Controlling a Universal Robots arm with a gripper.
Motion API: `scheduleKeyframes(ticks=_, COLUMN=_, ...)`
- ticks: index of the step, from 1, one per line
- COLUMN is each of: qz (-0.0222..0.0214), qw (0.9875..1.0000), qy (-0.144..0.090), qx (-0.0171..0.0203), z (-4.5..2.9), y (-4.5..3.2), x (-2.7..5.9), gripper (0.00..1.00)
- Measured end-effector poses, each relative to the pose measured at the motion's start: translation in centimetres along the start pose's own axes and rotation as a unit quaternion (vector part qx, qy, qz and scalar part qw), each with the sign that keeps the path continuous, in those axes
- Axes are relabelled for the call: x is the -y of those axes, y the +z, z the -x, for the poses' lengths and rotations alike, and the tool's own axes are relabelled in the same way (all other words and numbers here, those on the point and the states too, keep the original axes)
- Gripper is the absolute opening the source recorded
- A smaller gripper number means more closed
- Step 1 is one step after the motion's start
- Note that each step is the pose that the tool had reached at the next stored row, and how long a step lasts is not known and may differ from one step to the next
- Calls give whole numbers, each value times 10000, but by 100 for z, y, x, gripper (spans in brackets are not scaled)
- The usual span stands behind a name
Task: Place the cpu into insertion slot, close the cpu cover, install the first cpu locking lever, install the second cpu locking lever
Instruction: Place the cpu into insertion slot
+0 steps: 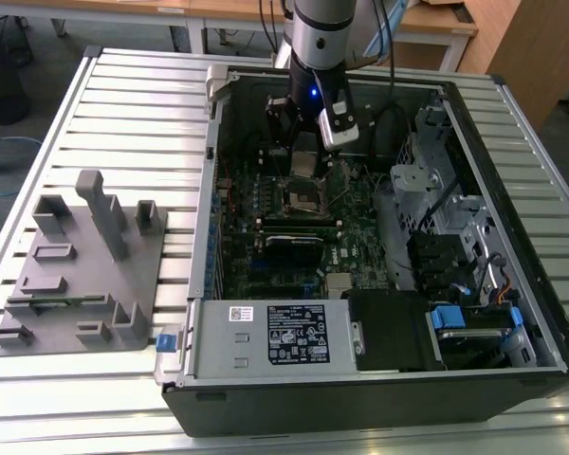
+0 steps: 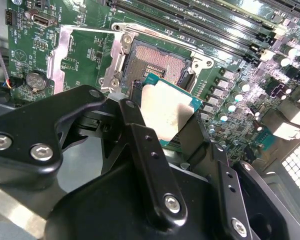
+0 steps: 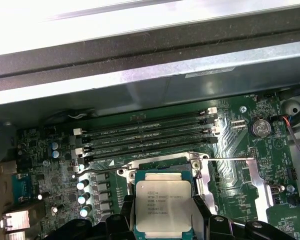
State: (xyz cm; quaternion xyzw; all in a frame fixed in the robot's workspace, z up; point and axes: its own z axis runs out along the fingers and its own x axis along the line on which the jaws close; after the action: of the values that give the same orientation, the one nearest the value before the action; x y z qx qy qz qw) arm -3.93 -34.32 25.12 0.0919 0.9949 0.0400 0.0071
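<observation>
gripper (image 2: 162,120) clamps cpu (image 3: 163,206) over insertion slot (image 2: 157,62); memory slots (image 3: 150,135) near.

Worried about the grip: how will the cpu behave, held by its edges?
The cpu looks flat and stiff, so it probably won't flex. Its smooth metal top and thin edges, pinched by the gripper, suggest it might slip. Small and thin, it is likely light.

The exterior view looks down on the computer case (image 1: 360,403); both wrist views closely face its motherboard (image 2: 80,45) (image 3: 270,150).
</observation>
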Motion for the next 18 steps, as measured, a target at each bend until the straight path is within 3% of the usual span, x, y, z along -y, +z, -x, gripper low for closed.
scheduleKeyframes(ticks=10, qz=0, qw=10000, qy=37, qx=3, z=0, y=1, x=0, gripper=54)
scheduleKeyframes(ticks=18, qz=-4, qw=9984, qy=565, qx=45, z=0, y=14, x=1, gripper=54)
